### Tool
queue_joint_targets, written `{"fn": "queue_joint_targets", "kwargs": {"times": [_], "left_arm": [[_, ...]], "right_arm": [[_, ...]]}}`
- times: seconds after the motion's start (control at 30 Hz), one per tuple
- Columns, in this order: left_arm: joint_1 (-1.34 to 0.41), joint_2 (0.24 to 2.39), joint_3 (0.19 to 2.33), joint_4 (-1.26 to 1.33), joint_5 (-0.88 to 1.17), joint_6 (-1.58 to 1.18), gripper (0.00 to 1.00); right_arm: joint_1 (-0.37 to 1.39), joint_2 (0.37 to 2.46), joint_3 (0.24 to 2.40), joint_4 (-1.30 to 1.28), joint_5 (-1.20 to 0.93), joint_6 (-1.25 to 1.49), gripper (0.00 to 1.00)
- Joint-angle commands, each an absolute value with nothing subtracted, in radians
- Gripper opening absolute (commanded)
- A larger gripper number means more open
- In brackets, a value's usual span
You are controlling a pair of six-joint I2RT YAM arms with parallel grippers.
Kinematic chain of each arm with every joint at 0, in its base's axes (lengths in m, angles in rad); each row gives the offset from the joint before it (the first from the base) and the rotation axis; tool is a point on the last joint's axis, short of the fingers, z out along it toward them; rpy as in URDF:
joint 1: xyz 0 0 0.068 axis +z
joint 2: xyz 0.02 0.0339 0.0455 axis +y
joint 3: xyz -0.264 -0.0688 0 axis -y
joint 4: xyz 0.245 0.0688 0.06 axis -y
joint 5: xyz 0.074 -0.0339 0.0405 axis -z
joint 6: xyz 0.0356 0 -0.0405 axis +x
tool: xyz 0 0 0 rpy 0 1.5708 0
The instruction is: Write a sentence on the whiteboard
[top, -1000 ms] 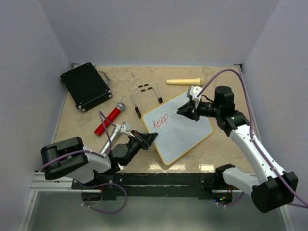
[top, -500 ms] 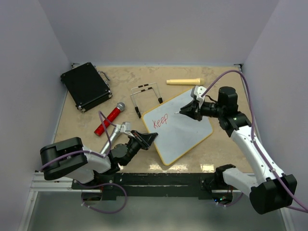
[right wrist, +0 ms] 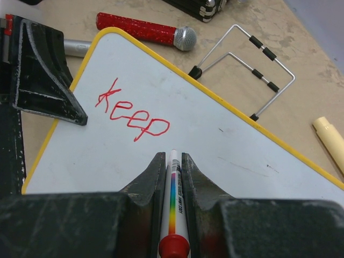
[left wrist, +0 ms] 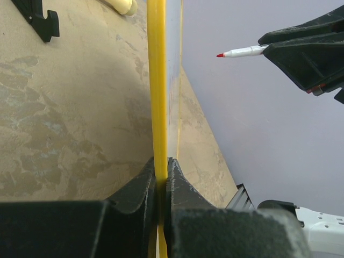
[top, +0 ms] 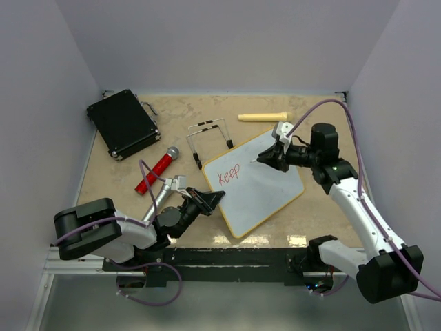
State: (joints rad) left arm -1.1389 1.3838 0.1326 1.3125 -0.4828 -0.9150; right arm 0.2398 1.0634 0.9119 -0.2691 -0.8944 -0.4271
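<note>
The whiteboard [top: 265, 189] is held tilted above the table, its left edge pinched by my left gripper [top: 215, 199], which is shut on the yellow frame [left wrist: 157, 80]. The sentence [top: 230, 172] reads only "Keep" in red [right wrist: 131, 115]. My right gripper [top: 270, 158] is shut on a white marker with a rainbow stripe [right wrist: 173, 204]. The marker points at the board just right of the word. In the left wrist view the red marker tip [left wrist: 220, 55] hangs slightly off the board's surface. My left gripper [left wrist: 161, 162] clamps the board edge-on, and my right gripper [right wrist: 172, 159] hovers over the blank white area.
A black case [top: 122, 123] sits at the back left. A red microphone [top: 157, 169] and a silver cylinder [top: 158, 198] lie left of the board. A wire stand [top: 210, 136] and a cream handle [top: 263, 116] lie behind the board.
My right gripper with the marker has shifted slightly right and away from the word "Keep". The left gripper keeps its hold on the board's left edge.
</note>
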Motion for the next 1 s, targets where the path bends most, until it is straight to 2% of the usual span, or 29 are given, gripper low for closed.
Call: {"fn": "queue_joint_targets", "kwargs": {"times": [0.0, 0.33, 0.97], "left_arm": [[-1.135, 1.365, 0.126, 1.387, -0.468, -0.853, 0.00], [-1.127, 1.377, 0.135, 1.388, -0.448, -0.853, 0.00], [-1.117, 1.391, 0.147, 1.390, -0.414, -0.851, 0.00]], "right_arm": [[0.236, 1.080, 0.914, -0.225, -0.835, -0.445, 0.00], [0.236, 1.164, 0.920, -0.204, -0.819, -0.443, 0.00], [0.256, 1.198, 0.897, -0.118, -0.821, -0.382, 0.00]]}}
